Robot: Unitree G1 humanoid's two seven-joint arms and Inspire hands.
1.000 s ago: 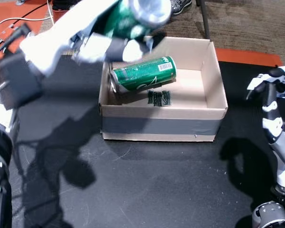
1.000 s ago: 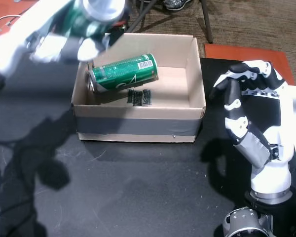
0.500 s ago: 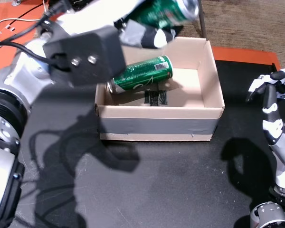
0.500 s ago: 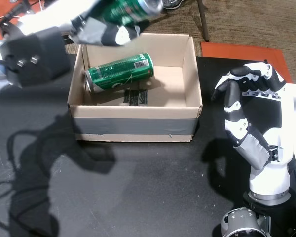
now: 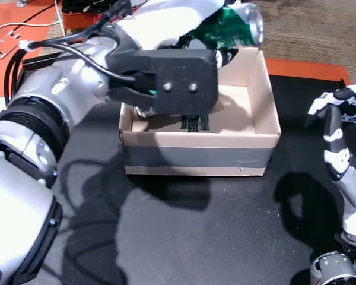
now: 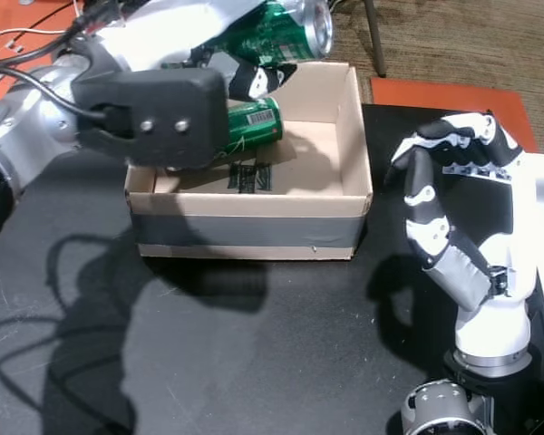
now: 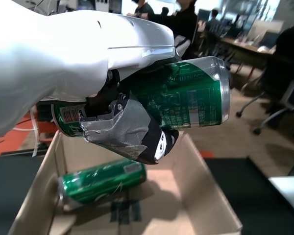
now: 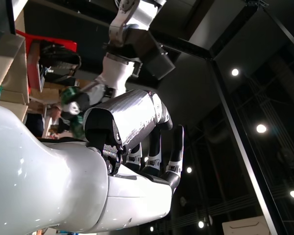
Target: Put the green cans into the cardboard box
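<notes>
My left hand (image 7: 132,122) is shut on a green can (image 5: 231,27), holding it on its side above the back of the cardboard box (image 5: 196,155); the same held can (image 6: 281,27) and box (image 6: 254,231) show in both head views. A second green can (image 7: 100,181) lies on its side inside the box at its left end, partly hidden by my left forearm (image 5: 166,80) in a head view and showing as a can end (image 6: 254,122) in the other. My right hand (image 6: 444,199) stands upright to the right of the box, fingers apart, holding nothing.
The box sits on a black table (image 5: 196,237). Orange floor mat (image 5: 12,47) and cables lie behind at the left, and an orange strip (image 6: 444,95) lies behind at the right. People sit at desks in the background of the left wrist view.
My left arm has swung rightward over the box, carrying the held can from the box's back-left corner toward its back middle. The can in the box and my right hand stayed put.
</notes>
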